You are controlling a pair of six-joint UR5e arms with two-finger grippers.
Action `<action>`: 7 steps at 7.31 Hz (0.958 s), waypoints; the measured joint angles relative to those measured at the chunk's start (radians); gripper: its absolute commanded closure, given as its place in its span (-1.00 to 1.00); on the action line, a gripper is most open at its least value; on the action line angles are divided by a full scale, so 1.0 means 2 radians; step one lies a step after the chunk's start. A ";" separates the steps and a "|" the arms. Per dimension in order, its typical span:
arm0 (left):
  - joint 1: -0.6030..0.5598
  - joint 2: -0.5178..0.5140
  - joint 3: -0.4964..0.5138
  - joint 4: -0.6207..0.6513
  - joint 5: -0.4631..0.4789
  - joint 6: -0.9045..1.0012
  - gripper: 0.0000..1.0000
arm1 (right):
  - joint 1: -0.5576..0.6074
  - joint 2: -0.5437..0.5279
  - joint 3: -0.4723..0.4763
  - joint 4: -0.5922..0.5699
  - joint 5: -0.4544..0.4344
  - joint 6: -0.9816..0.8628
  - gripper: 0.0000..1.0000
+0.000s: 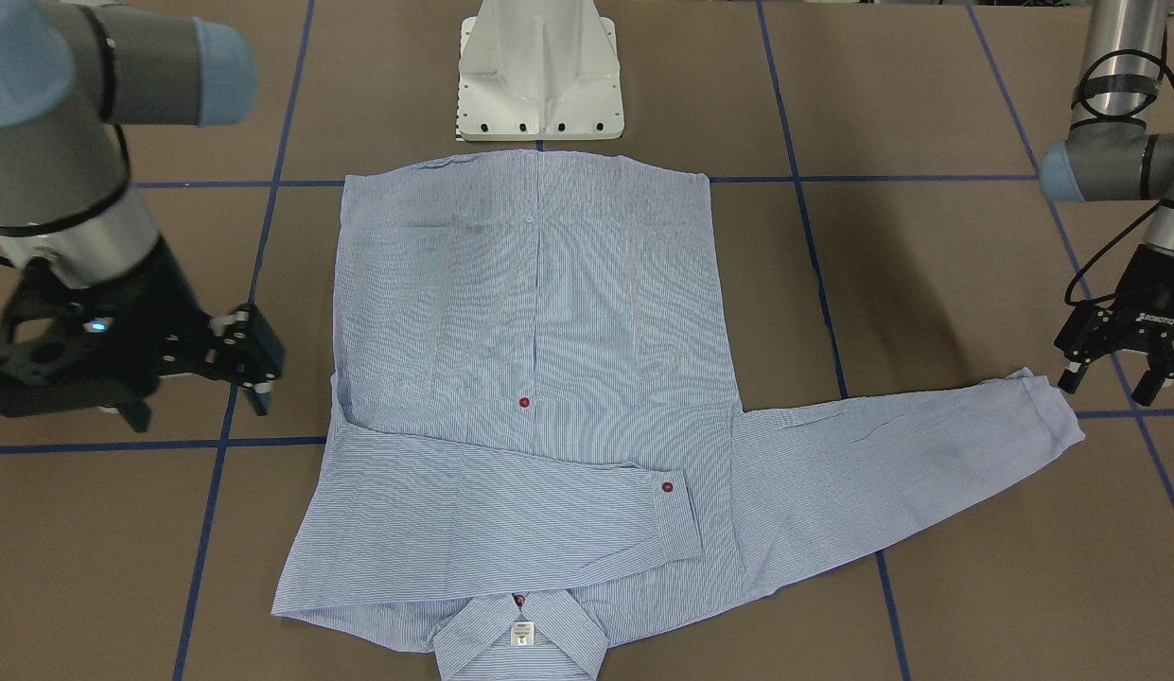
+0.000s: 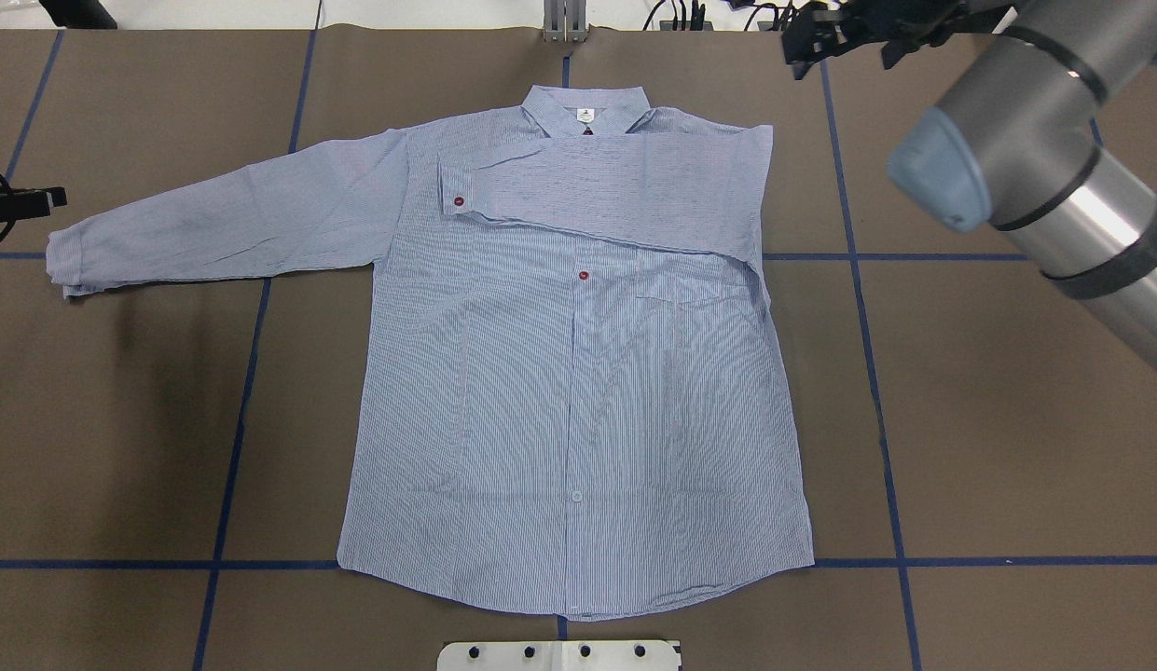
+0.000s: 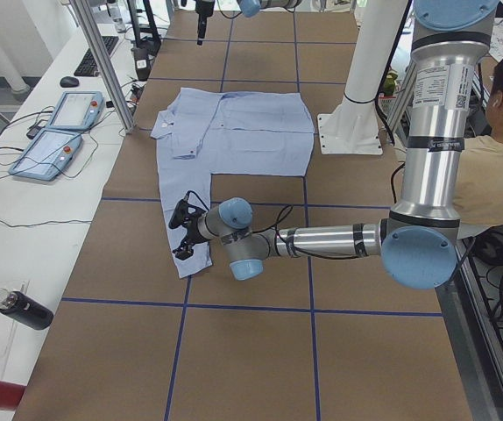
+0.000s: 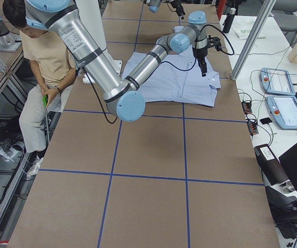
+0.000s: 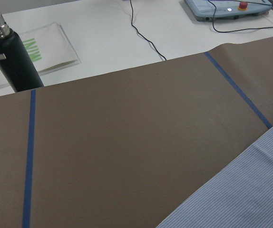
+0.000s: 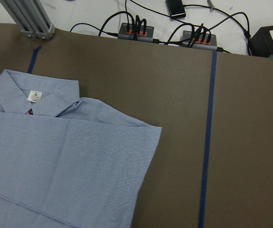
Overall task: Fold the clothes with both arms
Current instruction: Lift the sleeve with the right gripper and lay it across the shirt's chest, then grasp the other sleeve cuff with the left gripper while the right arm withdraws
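Left end effector (image 1: 1109,383) beside shirt cuff (image 1: 1045,413); pedestal (image 1: 539,85) near hem.

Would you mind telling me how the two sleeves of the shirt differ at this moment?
The right-side sleeve is folded across the shirt; the left-side sleeve lies stretched out sideways on the table. The right-side sleeve's cuff rests on the shirt front, its red button showing; the left-side sleeve's cuff reaches out near the left tool. Both lie flat and neither is gripped.
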 measured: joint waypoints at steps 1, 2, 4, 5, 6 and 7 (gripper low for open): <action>0.006 0.000 0.020 -0.021 0.003 -0.065 -0.98 | 0.035 -0.041 0.025 0.000 0.035 -0.046 -1.00; 0.009 0.000 0.051 -0.060 0.004 -0.111 -1.00 | 0.064 -0.073 0.041 0.001 0.064 -0.083 -1.00; 0.026 0.000 0.105 -0.125 0.010 -0.139 -1.00 | 0.097 -0.105 0.055 0.002 0.094 -0.125 -1.00; 0.045 0.000 0.113 -0.137 0.019 -0.141 -0.94 | 0.101 -0.108 0.056 0.003 0.097 -0.130 -1.00; 0.062 0.000 0.116 -0.145 0.027 -0.144 -0.72 | 0.103 -0.109 0.057 0.003 0.097 -0.132 -1.00; 0.070 0.000 0.118 -0.151 0.030 -0.145 -0.57 | 0.103 -0.110 0.059 0.003 0.098 -0.132 -1.00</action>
